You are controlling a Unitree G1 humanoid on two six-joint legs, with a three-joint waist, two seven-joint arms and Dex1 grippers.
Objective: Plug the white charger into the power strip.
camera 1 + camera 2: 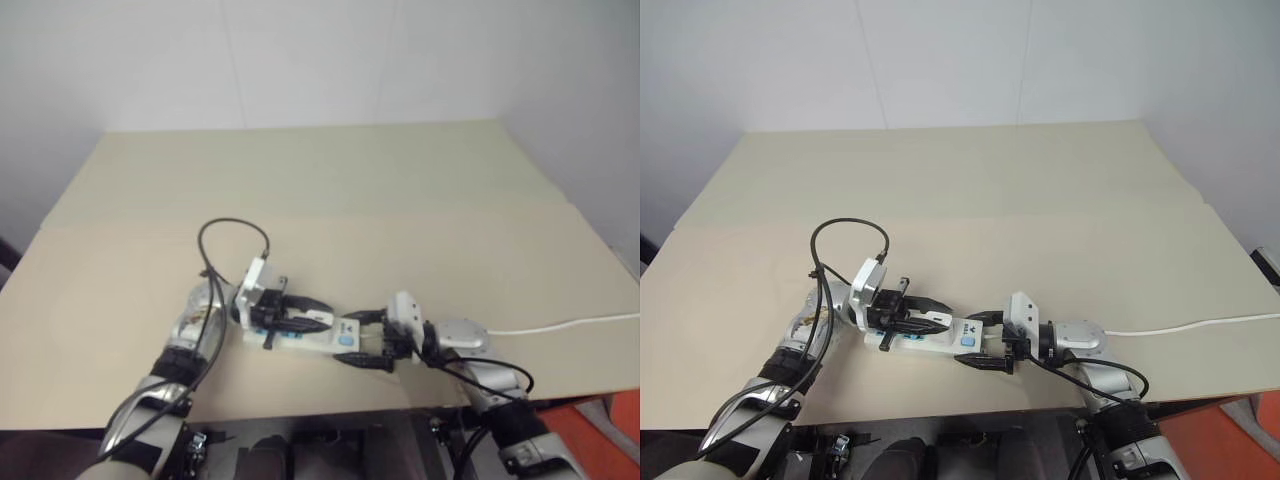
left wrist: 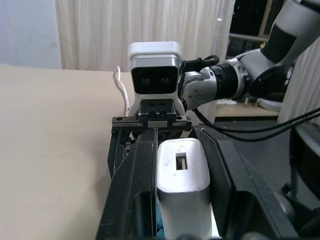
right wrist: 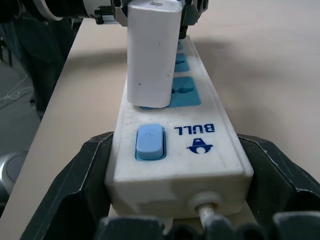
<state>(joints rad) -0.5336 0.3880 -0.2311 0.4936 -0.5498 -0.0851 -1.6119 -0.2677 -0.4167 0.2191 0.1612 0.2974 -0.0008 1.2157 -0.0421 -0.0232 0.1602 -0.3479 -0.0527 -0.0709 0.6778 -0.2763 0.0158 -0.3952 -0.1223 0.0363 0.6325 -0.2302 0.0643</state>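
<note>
Here the beige surface [image 1: 330, 190] carried the power strip [image 3: 175, 150] near its front edge, gripped at its cord end by the wide-spread right pincer [image 1: 366, 340]. The left pincer [image 2: 180, 200] was clamped on the white charger [image 3: 152, 52] (standing upright on a blue socket).

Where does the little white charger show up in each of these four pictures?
Left eye view: between the left tool's black fingers, over the strip's right part, white charger.
Right eye view: same spot.
Left wrist view: low centre, clamped between that tool's fingers.
Right wrist view: upper centre, standing on a blue socket.
Shared landmark: the power strip, whose end the right tool grips.
</note>
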